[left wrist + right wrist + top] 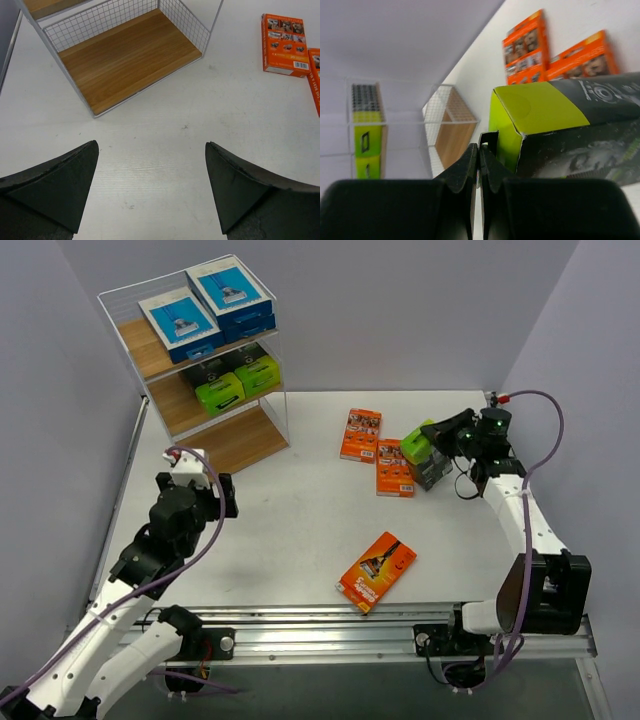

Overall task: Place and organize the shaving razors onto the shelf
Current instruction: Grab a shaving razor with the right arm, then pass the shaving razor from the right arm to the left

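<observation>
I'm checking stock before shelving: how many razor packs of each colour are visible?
Blue-and-white packs: 2 visible, and more may be stacked beneath
Black-and-green packs: 3
Orange packs: 3
Total: 8 visible

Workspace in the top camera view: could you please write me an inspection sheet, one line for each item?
Surface: white table, no spill seen.
Job's things: shelf holds two blue-and-white packs on top, two lime packs in the middle, bottom board bare; three orange packs lie on the table, one black-and-lime pack at the right gripper.
Clutter: nothing seen.
Grippers: left gripper open, empty; right gripper shut, seemingly pinching that pack's flap.
Cables: purple cables loop along both arms.
Surroundings: grey walls behind and beside.
</observation>
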Action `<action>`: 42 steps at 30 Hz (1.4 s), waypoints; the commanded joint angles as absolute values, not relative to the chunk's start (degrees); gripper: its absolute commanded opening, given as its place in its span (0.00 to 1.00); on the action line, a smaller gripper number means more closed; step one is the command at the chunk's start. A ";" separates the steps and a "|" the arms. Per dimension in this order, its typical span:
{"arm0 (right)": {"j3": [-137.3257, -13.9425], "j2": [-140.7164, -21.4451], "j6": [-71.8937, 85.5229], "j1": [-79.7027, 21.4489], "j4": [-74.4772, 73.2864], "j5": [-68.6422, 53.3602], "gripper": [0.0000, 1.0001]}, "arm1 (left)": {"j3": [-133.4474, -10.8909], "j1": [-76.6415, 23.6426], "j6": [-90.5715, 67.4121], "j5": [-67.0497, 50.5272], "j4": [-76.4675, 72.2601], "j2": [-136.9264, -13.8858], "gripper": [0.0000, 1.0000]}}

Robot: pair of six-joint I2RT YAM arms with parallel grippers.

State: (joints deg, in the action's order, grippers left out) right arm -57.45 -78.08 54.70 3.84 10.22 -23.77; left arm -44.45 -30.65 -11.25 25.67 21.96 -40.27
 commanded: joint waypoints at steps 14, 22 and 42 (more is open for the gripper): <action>-69.08 -82.95 64.51 -29.69 23.81 -11.26 0.00 | -57.05 -30.15 -25.32 22.67 34.80 -32.61 0.97; -68.12 -91.31 66.26 -38.75 29.60 -10.11 0.00 | -51.07 -30.15 -22.85 28.65 39.20 -27.16 0.97; -49.41 -82.89 68.11 -39.03 33.49 -10.46 0.00 | -50.63 -30.15 -26.71 26.11 37.00 -30.68 0.97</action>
State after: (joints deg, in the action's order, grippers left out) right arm -52.95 -88.36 68.62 -39.94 32.99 -11.31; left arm -49.58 -30.52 -23.70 28.62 39.18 -30.89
